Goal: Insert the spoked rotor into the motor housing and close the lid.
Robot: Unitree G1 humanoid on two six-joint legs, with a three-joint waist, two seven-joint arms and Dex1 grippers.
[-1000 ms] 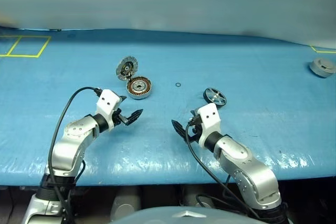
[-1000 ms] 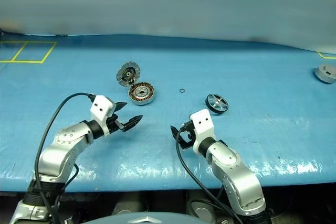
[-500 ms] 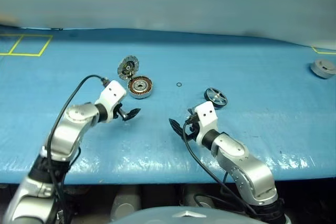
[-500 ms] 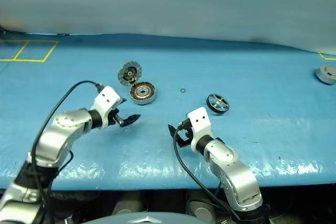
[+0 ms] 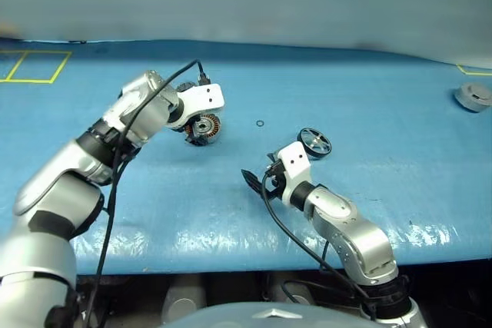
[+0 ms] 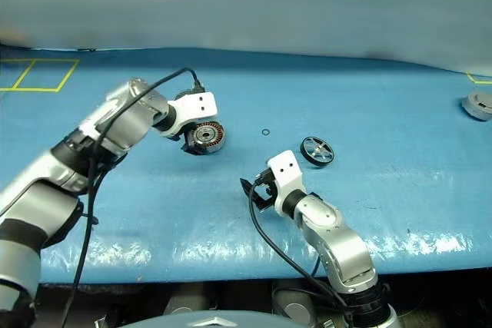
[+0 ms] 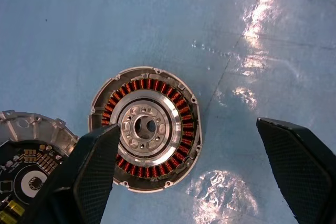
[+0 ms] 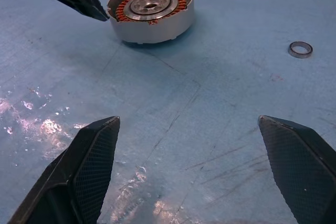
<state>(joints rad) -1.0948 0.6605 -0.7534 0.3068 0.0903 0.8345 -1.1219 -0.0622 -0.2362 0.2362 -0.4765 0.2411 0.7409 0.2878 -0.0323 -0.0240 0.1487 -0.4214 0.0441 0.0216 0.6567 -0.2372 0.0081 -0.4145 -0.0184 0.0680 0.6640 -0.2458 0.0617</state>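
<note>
while rotor (image 5: 314, 142) is lying loose on mat (image 5: 369, 105), well apart from housing (image 7: 146, 128), nothing is inserted yet; lid (image 7: 31, 156) is hanging open beside housing. left gripper (image 7: 194, 171) is hovering above housing, fingers spread, empty. right gripper (image 8: 194, 177) is waiting wide, empty, near rotor.

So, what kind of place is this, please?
Probably a robotics test bench: a wide table under a blue plastic sheet with yellow taped squares, holding an opened round grey motor housing with copper windings.

Blue table (image 5: 400, 182): motor housing (image 8: 150, 11), spoked rotor (image 5: 314, 142), ring (image 8: 300, 49)
</note>
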